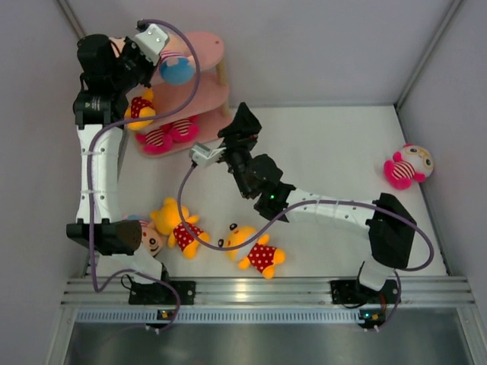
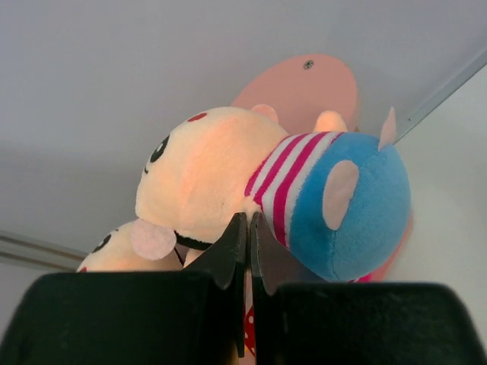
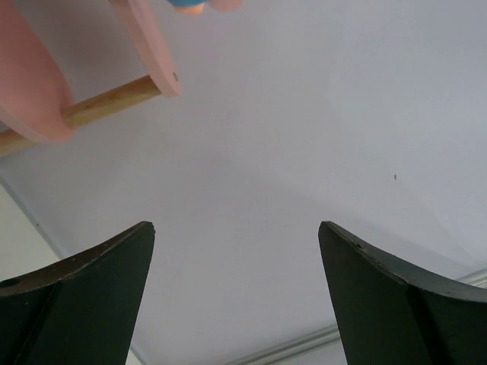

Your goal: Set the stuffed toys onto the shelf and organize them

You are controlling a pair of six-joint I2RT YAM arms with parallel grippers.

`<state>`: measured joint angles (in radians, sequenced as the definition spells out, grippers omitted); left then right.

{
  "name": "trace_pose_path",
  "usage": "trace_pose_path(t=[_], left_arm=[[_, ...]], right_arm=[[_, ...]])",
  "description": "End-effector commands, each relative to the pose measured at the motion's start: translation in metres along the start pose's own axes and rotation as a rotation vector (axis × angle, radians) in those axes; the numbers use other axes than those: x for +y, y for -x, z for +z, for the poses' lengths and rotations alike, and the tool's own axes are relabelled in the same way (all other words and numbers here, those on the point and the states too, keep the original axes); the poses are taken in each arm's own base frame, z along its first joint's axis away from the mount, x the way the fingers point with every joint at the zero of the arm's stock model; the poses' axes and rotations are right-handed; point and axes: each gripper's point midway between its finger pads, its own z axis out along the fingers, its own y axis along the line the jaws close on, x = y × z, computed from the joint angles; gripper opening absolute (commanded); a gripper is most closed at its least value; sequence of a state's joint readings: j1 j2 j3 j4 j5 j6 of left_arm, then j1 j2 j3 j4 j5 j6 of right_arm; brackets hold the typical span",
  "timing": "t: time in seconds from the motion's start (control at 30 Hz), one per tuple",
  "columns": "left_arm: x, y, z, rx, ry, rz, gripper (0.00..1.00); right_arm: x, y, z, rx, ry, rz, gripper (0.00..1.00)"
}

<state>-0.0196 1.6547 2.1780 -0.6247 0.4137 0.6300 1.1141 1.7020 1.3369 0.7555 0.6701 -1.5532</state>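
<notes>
Five of nine plush toys sit on the pink three-tier shelf (image 1: pixel 205 47): a striped-shirt boy doll in blue shorts (image 1: pixel 176 67), a second boy, a yellow polka-dot bear (image 1: pixel 140 109) and two pink striped dolls (image 1: pixel 167 137). Four lie on the table (image 1: pixel 327 144): another boy (image 1: pixel 150 237), two bears (image 1: pixel 179 226) (image 1: pixel 257 251) and one pink doll (image 1: pixel 407 166). My left pincer (image 2: pixel 249 222) is clenched at a shelved boy; my right pincer (image 3: pixel 236 230) gapes empty.

Shelf (image 1: pixel 209 46), plush toys (image 1: pixel 259 251) on white table (image 1: pixel 327 144)
</notes>
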Motion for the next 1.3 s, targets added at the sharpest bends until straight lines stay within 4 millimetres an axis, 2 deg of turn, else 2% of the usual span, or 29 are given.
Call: trace_pose_path(t=[0.0, 0.03, 0.1, 0.13, 0.17, 0.2, 0.3, 0.47, 0.6, 0.77, 1.0, 1.27], left_arm=[[0.020, 0.067, -0.014, -0.239, 0.030, 0.107, 0.00], [0.027, 0.063, -0.014, -0.235, 0.045, 0.106, 0.00], [0.039, 0.047, -0.007, -0.212, 0.059, 0.093, 0.00], [0.043, 0.047, -0.008, -0.219, 0.057, 0.085, 0.00], [0.046, 0.038, -0.002, -0.215, 0.045, 0.067, 0.00], [0.056, 0.032, -0.006, -0.216, 0.056, 0.038, 0.00], [0.061, 0.019, -0.004, -0.225, 0.019, 0.050, 0.00], [0.069, 0.014, 0.008, -0.262, 0.007, 0.071, 0.00], [0.078, 0.011, 0.009, -0.276, 0.000, 0.032, 0.00], [0.076, -0.009, 0.019, -0.260, -0.033, -0.012, 0.00], [0.081, -0.034, 0.028, -0.212, -0.012, -0.029, 0.00], [0.077, -0.048, 0.031, -0.187, -0.018, -0.019, 0.00]], right_arm=[[-0.067, -0.021, -0.023, 0.026, -0.150, 0.240, 0.89], [-0.062, -0.024, -0.027, 0.032, -0.137, 0.251, 0.89], [-0.068, -0.029, -0.034, 0.033, -0.143, 0.315, 0.89], [-0.063, -0.033, -0.038, 0.037, -0.135, 0.324, 0.89], [-0.063, -0.034, -0.040, 0.037, -0.133, 0.336, 0.90], [-0.069, -0.037, -0.043, 0.034, -0.141, 0.368, 0.90], [-0.066, -0.041, -0.049, 0.036, -0.128, 0.382, 0.90], [-0.059, -0.046, -0.051, 0.058, -0.114, 0.374, 0.90], [-0.053, -0.052, -0.056, 0.075, -0.105, 0.389, 0.90], [-0.040, -0.055, -0.061, 0.081, -0.075, 0.392, 0.91], [-0.037, -0.059, -0.065, 0.094, -0.065, 0.412, 0.91], [-0.028, -0.057, -0.065, 0.096, -0.035, 0.461, 0.91]])
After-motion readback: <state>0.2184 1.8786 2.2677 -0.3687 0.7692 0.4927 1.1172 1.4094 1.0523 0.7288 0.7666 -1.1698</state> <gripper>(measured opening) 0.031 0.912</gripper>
